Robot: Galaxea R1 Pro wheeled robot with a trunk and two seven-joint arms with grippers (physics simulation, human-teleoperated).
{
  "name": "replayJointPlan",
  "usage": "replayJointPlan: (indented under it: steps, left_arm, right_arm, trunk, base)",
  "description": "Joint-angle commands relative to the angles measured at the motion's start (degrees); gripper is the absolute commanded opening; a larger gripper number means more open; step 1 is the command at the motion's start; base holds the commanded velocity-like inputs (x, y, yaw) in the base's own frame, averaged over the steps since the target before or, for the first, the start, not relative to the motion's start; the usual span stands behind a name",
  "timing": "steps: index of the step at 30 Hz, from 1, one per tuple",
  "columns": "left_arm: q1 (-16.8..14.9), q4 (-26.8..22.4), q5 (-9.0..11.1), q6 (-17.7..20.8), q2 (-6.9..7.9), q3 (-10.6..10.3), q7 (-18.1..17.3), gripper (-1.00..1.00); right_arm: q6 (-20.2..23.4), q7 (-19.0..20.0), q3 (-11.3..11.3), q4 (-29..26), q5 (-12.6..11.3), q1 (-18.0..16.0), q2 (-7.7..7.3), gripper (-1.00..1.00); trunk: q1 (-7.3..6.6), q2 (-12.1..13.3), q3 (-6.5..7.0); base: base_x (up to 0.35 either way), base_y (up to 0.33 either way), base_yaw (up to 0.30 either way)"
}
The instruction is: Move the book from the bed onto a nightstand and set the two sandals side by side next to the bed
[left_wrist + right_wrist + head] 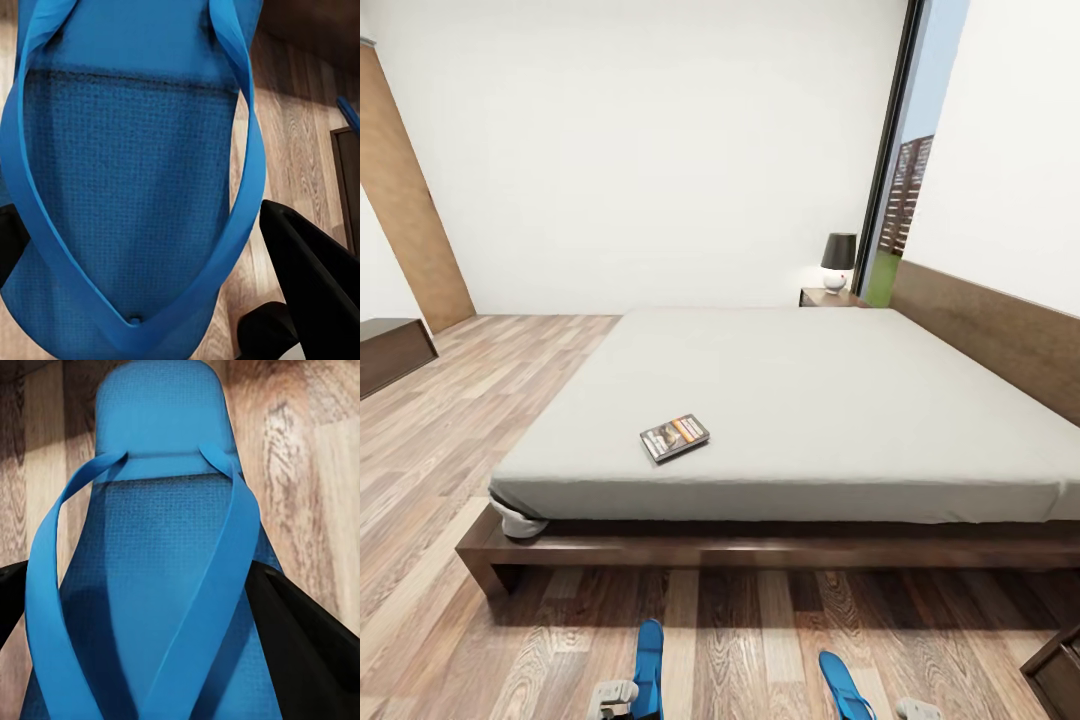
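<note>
We held one sandal (127, 187) in the left gripper (615, 695), the other sandal (165, 585) in the right gripper (915, 708); next, we judged, set them down side by side beside the bed (780, 400), on which the book (674, 437) lay.

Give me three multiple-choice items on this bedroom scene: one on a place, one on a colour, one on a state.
1. Where does the book lie?
A on the mattress
B on the floor
C on the nightstand

2. What colour are the sandals?
A red
B blue
C green

3. How is the lamp standing?
A tipped over
B hanging
C upright on the nightstand

Answers: 1 A, it rests near the mattress's front edge. 2 B, the left sandal and the right sandal are bright blue. 3 C, its shade sits level above its base.
</note>
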Motion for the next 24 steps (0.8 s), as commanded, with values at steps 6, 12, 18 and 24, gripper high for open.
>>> replayJointPlan:
  steps: [6, 12, 18, 24]
  left_arm:
    - [0.0, 0.1, -0.4, -0.4, 0.01, 0.3, -0.2, -1.0]
    - [0.0, 0.1, -0.4, -0.4, 0.01, 0.3, -0.1, -1.0]
    - [0.0, -0.3, -0.2, -0.3, 1.04, 0.6, 0.0, -1.0]
    - [0.0, -4.7, -0.1, 0.1, 3.54, 1.4, 14.3, -1.0]
  right_arm:
    - [0.1, 0.4, -0.4, 0.1, -0.1, -0.1, -0.08, -1.0]
    - [0.1, 0.2, -0.4, 0.0, -0.1, -0.1, -0.09, -1.0]
    - [0.2, 0.3, -0.5, 0.0, -0.4, -0.1, -0.53, -1.0]
    - [0.2, 0.2, -0.6, 0.0, -0.5, -0.1, -0.67, -1.0]
  trunk:
    - [-0.01, 0.0, -0.05]
    - [-0.01, 0.0, -0.05]
    - [-0.01, 0.0, -0.05]
    - [-0.01, 0.0, -0.05]
  base:
    - [0.0, 0.0, 0.0]
    - [0.0, 0.0, 0.0]
    - [0.0, 0.0, 0.0]
    - [0.0, 0.0, 0.0]
